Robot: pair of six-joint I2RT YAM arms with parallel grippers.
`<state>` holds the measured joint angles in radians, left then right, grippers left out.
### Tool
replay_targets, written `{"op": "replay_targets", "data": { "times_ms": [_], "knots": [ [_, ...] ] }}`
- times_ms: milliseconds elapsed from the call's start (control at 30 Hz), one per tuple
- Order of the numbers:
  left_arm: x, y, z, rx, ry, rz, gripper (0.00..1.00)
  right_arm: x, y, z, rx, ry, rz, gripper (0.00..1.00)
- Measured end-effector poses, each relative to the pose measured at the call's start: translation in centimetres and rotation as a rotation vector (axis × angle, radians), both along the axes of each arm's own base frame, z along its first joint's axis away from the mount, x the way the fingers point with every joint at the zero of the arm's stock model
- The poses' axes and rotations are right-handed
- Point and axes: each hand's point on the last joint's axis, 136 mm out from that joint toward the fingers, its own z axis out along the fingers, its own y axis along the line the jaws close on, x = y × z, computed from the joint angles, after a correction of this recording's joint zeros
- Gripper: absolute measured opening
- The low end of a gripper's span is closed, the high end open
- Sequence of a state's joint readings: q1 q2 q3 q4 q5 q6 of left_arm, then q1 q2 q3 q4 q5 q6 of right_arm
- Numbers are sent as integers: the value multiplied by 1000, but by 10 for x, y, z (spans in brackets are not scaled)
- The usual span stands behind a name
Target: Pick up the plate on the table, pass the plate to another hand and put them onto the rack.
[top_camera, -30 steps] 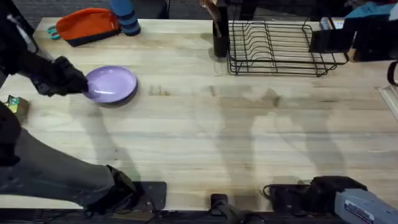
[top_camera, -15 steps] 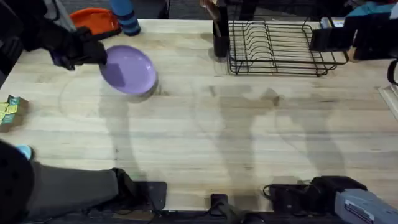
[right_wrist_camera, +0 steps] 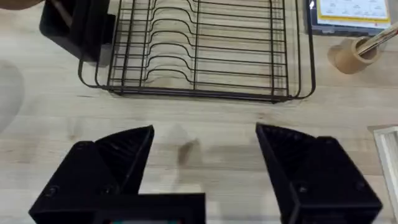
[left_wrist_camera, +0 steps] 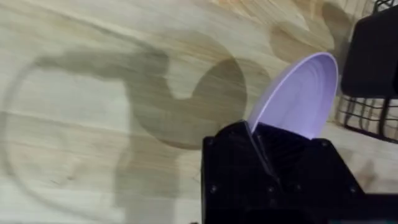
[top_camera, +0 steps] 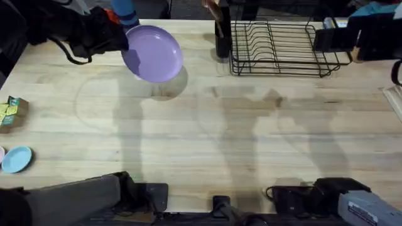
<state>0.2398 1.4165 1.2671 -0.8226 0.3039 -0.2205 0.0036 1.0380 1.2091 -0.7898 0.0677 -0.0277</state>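
Note:
The lavender plate [top_camera: 152, 53] hangs tilted above the far left of the wooden table [top_camera: 207, 138], casting a shadow beneath it. My left gripper [top_camera: 123, 39] is shut on the plate's left rim. In the left wrist view the plate [left_wrist_camera: 298, 96] stands up out of the black fingers [left_wrist_camera: 261, 140], edge toward the camera. The black wire rack [top_camera: 282, 47] stands at the back right with nothing in its slots. In the right wrist view the right gripper [right_wrist_camera: 205, 134] is open, high over the table with the rack [right_wrist_camera: 199, 50] just ahead of it.
A black utensil cup [top_camera: 222, 37] stands against the rack's left end. A small light-blue dish [top_camera: 16, 159] and a green box [top_camera: 11, 110] lie at the left edge. A blue cylinder [top_camera: 124, 9] stands behind the plate. A wooden cup [right_wrist_camera: 351, 53] sits right of the rack.
The left arm has lifted the plate off the table and carried it up and to the right, toward the rack. The small light-blue dish has come into sight. The right arm has stayed still.

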Motion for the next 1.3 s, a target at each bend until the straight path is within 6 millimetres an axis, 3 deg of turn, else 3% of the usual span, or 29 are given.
{"op": "replay_targets", "data": {
  "times_ms": [600, 733, 1067, 1300],
  "knots": [
    [-35, -53, -3, -312, 142, -83, 42, 0, 0, 0, 0, 0, 1, 998],
    [-36, -61, -1, -326, 143, -109, 42, 0, 5, 0, 19, 0, 22, 997],
    [-36, -113, 5, -346, 131, -261, 42, 0, 18, 0, 98, 2, 52, 998],
    [-37, -127, 7, -366, 137, -281, 42, -1, 20, 0, 216, 8, -36, 999]
  ]
}}
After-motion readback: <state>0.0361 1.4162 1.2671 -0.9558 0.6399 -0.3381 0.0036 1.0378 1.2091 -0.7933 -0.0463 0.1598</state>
